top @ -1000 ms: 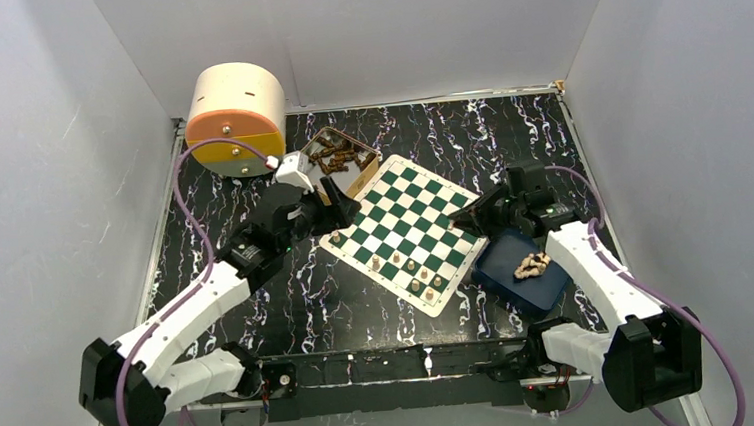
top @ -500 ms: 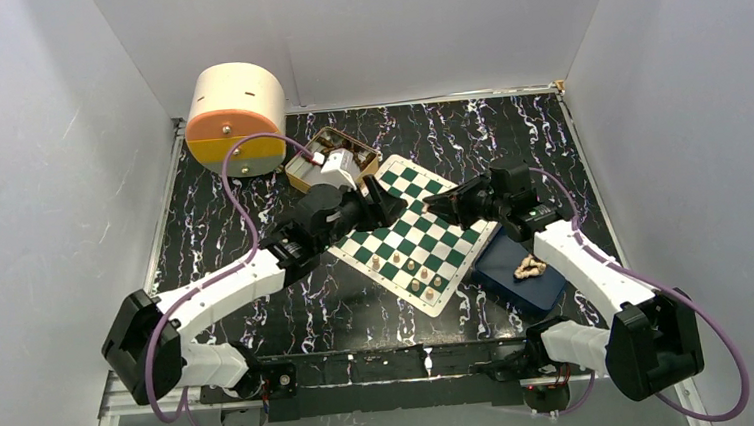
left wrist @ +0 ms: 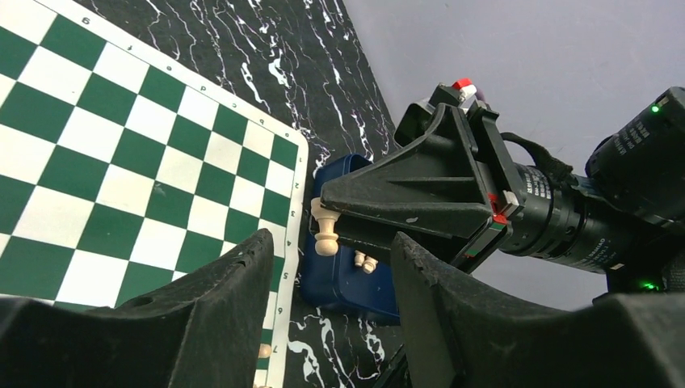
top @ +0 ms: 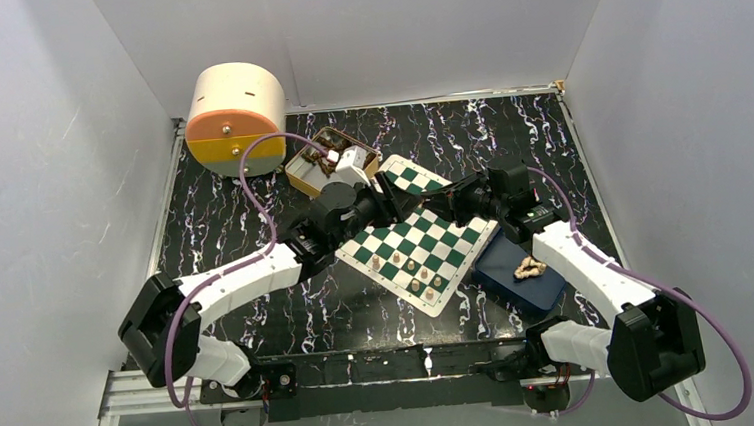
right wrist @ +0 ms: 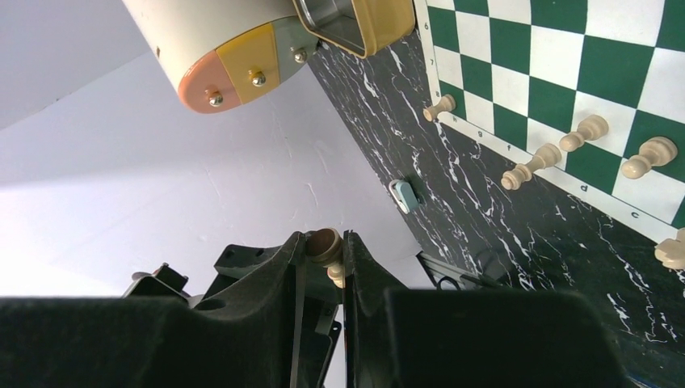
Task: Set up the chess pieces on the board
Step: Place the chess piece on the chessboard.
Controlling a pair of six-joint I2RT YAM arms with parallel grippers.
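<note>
Right gripper [right wrist: 325, 241], clamping 1 pawn [left wrist: 326, 234], sits just beyond the wide left gripper's [left wrist: 331, 246] fingertips [left wrist: 210, 315].

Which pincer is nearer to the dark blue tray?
Right. The right pincer, shut on a light chess piece, hangs over the board, close to the tray and its far corner. The left pincer, open, faces it from farther left.
</note>
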